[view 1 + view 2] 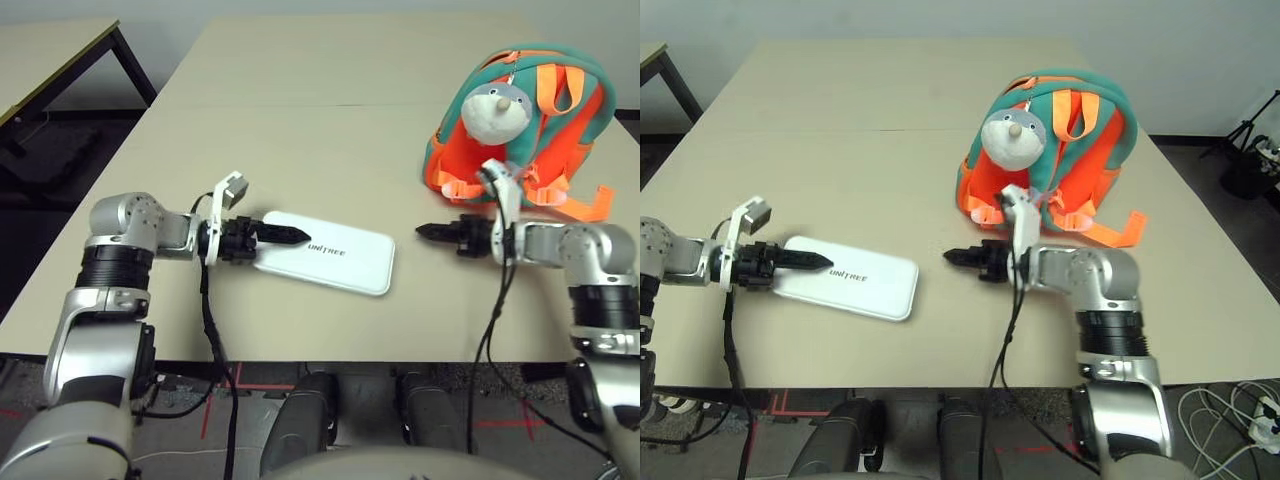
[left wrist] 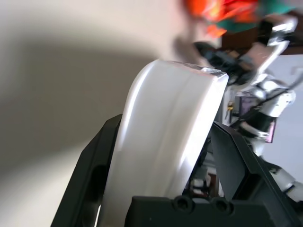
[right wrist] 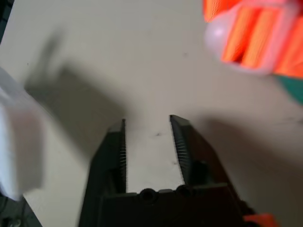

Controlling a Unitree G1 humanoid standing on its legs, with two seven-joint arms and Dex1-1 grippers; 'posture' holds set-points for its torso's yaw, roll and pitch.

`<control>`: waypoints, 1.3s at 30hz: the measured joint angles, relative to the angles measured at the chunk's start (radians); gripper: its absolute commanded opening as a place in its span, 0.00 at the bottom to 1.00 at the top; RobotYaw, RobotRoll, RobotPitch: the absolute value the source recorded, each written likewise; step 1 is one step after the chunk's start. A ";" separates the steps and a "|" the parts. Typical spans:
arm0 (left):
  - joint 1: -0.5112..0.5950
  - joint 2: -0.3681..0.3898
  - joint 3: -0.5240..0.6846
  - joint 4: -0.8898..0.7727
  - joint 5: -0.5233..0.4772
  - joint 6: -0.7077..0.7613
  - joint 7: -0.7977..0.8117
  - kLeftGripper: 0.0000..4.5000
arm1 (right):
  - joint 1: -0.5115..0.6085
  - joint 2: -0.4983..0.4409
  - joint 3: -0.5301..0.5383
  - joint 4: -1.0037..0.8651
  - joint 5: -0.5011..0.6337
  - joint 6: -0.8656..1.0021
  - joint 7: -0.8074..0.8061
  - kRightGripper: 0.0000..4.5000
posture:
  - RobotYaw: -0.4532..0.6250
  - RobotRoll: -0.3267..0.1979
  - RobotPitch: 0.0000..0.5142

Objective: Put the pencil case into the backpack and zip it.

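Evidently my left tool (image 1: 285,235) had the pencil case (image 1: 335,255) clamped by its left end: in my left wrist view the white case (image 2: 165,142) sat edge-on between the two black fingers (image 2: 90,175), which pressed on either side of it. From my head camera the case lay across the middle of the table (image 1: 300,100), nearer the near edge, its small dark lettering facing up and its free end angled toward the right (whether that end was resting on the table or lifted just off it, I could not tell).

My right tool (image 1: 432,232) hung just right of the case, apart from it, pointing left toward it. Its fingers (image 3: 182,146) stood parted to a narrow gap with bare table between them, holding nothing.

Beyond my right tool, on the far right of the table, stood the backpack (image 1: 560,110), teal and orange, with orange straps (image 1: 590,205) trailing toward the near side. Its grey-white plush charm (image 1: 495,112) hung on the front. I could not make out whether the zipper was open.
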 measured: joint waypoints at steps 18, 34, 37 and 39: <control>0.023 -0.129 0.001 -0.279 0.194 -0.659 0.048 0.72 | 0.175 -0.048 -0.218 -0.365 -0.013 -0.232 -0.155 1.00 | 0.36 0.62 0.24; 0.008 -0.196 0.007 -0.218 0.236 -0.821 0.106 0.72 | 0.162 0.102 -0.203 -0.287 -0.219 -0.555 -0.378 1.00 | 0.37 0.62 0.25; 0.006 -0.203 0.010 -0.219 0.235 -0.822 0.117 0.72 | 0.111 0.133 -0.166 -0.202 -0.249 -0.606 -0.379 1.00 | 0.39 0.62 0.26; 0.006 -0.204 0.011 -0.219 0.235 -0.822 0.124 0.72 | 0.078 0.153 -0.147 -0.148 -0.272 -0.639 -0.380 1.00 | 0.40 0.62 0.27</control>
